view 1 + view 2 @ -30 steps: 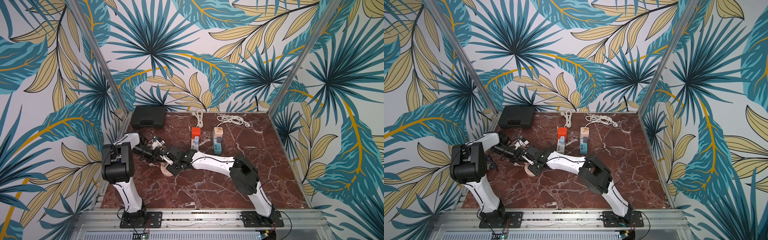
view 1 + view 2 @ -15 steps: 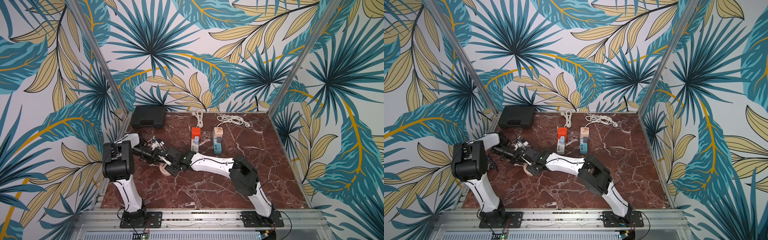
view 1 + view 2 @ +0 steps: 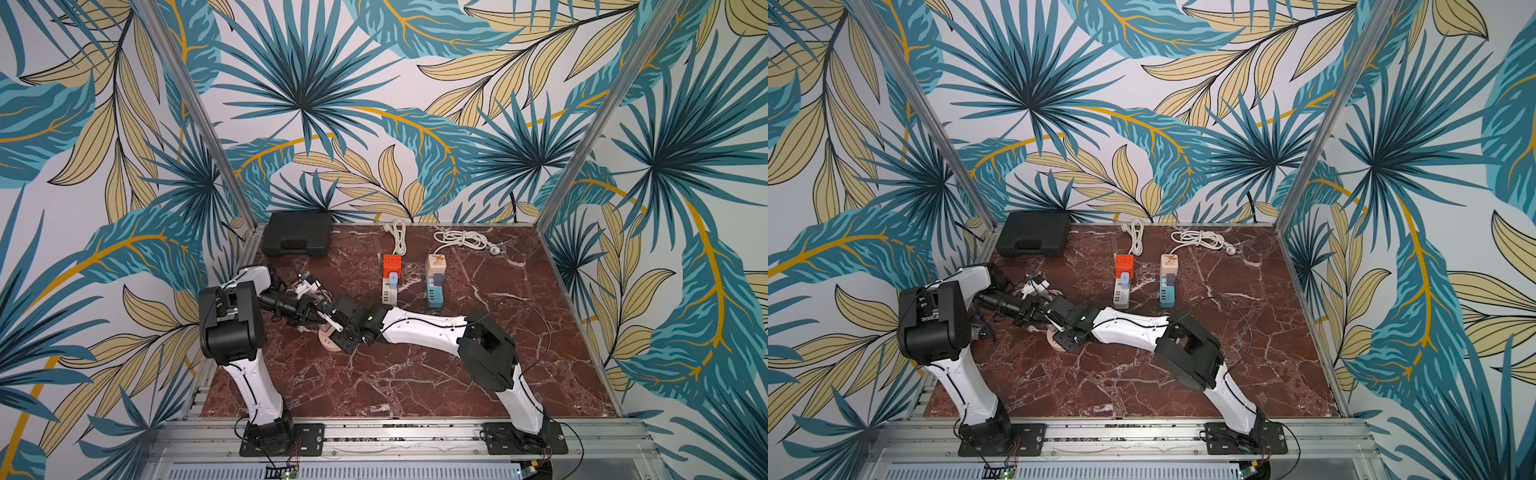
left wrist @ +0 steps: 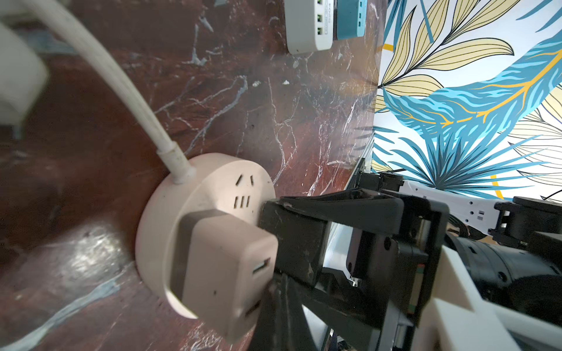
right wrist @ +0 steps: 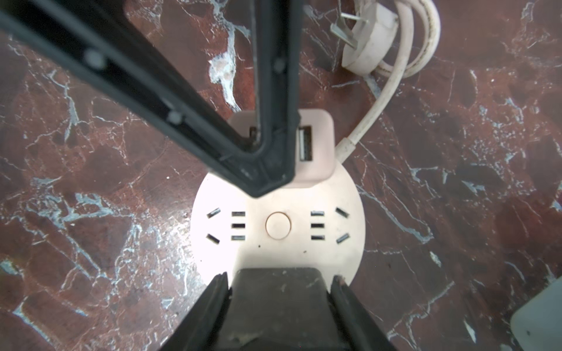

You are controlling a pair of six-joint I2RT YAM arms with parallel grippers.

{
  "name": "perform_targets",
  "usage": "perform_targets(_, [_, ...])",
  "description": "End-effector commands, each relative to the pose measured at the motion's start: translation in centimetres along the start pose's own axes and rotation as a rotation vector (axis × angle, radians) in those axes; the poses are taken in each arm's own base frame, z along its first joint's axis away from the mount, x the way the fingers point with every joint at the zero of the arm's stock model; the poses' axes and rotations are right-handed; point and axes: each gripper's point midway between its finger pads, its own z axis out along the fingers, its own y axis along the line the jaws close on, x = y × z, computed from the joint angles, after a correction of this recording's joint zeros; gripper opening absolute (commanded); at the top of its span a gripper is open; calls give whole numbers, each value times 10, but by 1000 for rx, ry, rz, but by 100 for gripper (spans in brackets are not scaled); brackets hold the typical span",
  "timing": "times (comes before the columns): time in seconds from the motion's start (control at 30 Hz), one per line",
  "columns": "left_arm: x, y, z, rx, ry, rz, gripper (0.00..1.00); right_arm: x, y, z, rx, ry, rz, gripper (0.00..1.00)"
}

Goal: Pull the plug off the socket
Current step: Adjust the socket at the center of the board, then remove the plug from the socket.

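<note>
A round pale-pink socket (image 5: 282, 255) lies flat on the marble table (image 5: 91, 243), with a pink cube plug (image 5: 316, 152) seated in it near the cord side. My left gripper (image 5: 267, 179) is shut with nothing between its fingers. Its tip rests against the plug's top face (image 4: 225, 267) beside the USB ports. My right gripper (image 5: 278, 279) is on the opposite side of the disc, its jaws about half open, holding the socket (image 4: 213, 182) itself. In both top views the two grippers meet over the disc (image 3: 328, 347) (image 3: 1059, 343).
The socket's white cord (image 4: 127, 91) ends in a loose pronged plug (image 5: 368, 42) nearby. An orange-and-white power strip (image 3: 390, 278) and a teal one (image 3: 435, 282) lie behind, with coiled cords (image 3: 461, 239). A black case (image 3: 297, 235) sits at the back left. Patterned walls enclose the table.
The right arm has edged slightly toward the left arm over the socket. Both grippers keep the same state, and the plug is still seated.
</note>
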Motion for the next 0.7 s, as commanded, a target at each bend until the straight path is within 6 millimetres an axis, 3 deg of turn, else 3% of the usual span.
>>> perform_targets(0.0, [-14,4,-7,-31,-32,35,0,-4,2,-7,-1,-26,8,23])
perform_targets(0.67, [-1,47,7,-134,36,-60,0,-6,-3,-9,94,8,-74,23])
